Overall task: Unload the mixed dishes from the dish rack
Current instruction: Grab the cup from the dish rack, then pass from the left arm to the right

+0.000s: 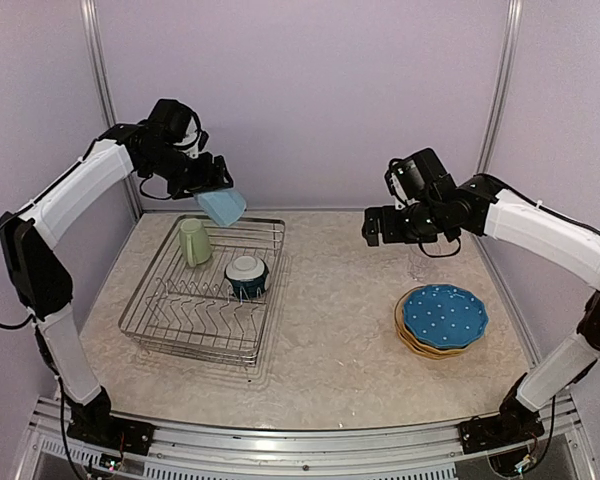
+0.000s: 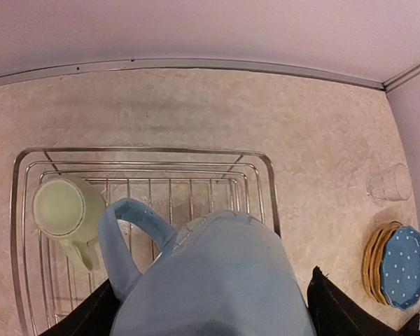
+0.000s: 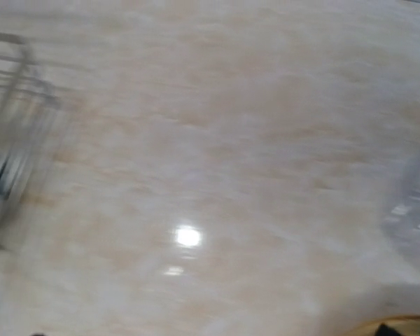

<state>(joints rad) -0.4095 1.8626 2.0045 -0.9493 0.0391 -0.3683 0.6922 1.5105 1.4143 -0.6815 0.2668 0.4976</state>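
The light blue mug (image 1: 222, 206) is not in the dish rack (image 1: 185, 345). It hangs in the air over the far rim of the rack, clamped by the left gripper (image 1: 208, 178), whose two fingers (image 2: 91, 318) press the wide body of the mug from both sides. In the left wrist view its handle points to the left, on the same side as the light green mug (image 1: 194, 242), and the mug looks tilted, with its long axis running forward and away from the wrist. The move that I expect next is to pass it to the right gripper, and the bare table (image 1: 340, 330) lies to the right of the rack, between the rack and the stack of plates (image 1: 442, 318) with the blue white-dotted one on top. The small clear glass (image 2: 389, 184) stands there too, just beyond the plates. The right gripper (image 1: 370, 230) hovers over that part of the table, wide open and empty, well apart from the rack. The green mug and the dark-teal bowl (image 1: 247, 275) in the rack are nearer to the left arm.
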